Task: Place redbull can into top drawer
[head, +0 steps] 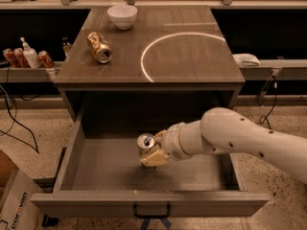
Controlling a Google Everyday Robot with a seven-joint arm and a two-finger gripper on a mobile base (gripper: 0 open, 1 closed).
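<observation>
The top drawer is pulled wide open below the counter, with its dark handle on the front panel. My gripper reaches in from the right on a white arm and is shut on the redbull can. The can stands upright, its silver pull-tab top showing, low inside the drawer near the middle of the floor. My tan fingers cover the can's lower body, so I cannot tell if it touches the drawer floor.
On the counter lie a gold can on its side at the left and a white bowl at the back. Bottles and cans stand on a left shelf. A cardboard box sits at the lower left.
</observation>
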